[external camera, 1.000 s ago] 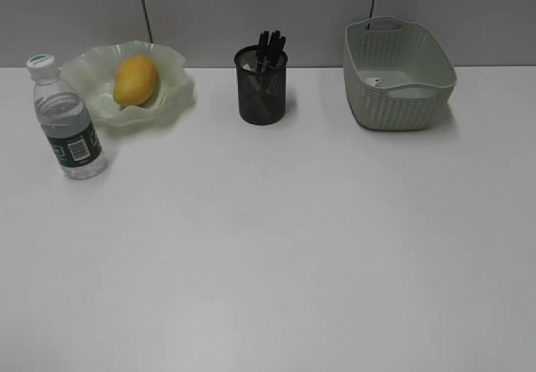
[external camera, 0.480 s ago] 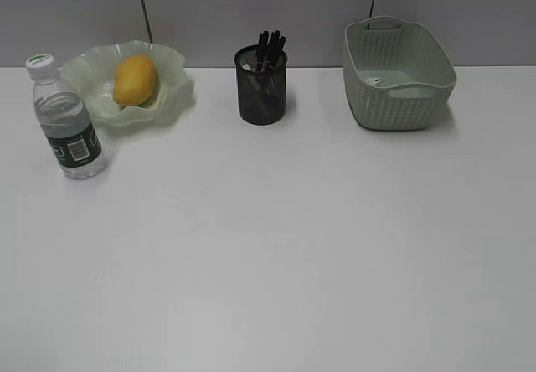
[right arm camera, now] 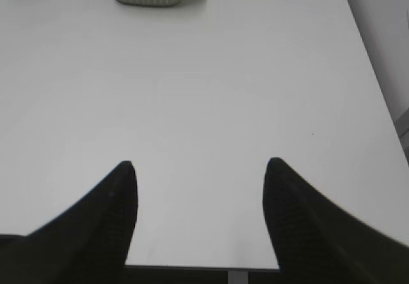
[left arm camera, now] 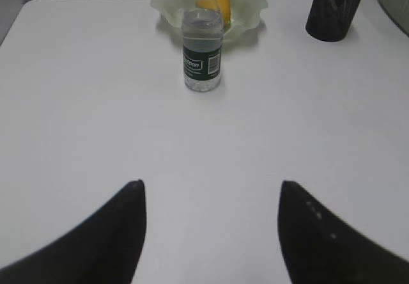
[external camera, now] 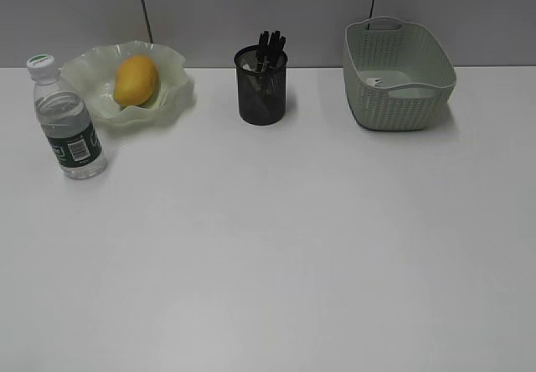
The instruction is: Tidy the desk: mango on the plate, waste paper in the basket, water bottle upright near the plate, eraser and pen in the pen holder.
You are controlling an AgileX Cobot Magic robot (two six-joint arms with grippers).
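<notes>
Nothing on the broad white bench [external camera: 276, 255] has shifted since the earlier frames. By the look of it the tidying is finished: the smooth yellow-orange mango [external camera: 135, 80] lies in the pale green wavy-rimmed plate [external camera: 172, 102], the small clear water bottle with dark green label and white cap [external camera: 67, 121] stands upright just beside that plate, and dark pens rise from the black wire-mesh pen holder [external camera: 261, 91]. A pale scrap, probably the waste paper, shows inside the sage-green woven-look basket [external camera: 402, 95]; the eraser cannot be made out. The left claw [left arm camera: 211, 197] and right claw [right arm camera: 199, 175] both stand wide apart above bare bench, holding and touching nothing.
</notes>
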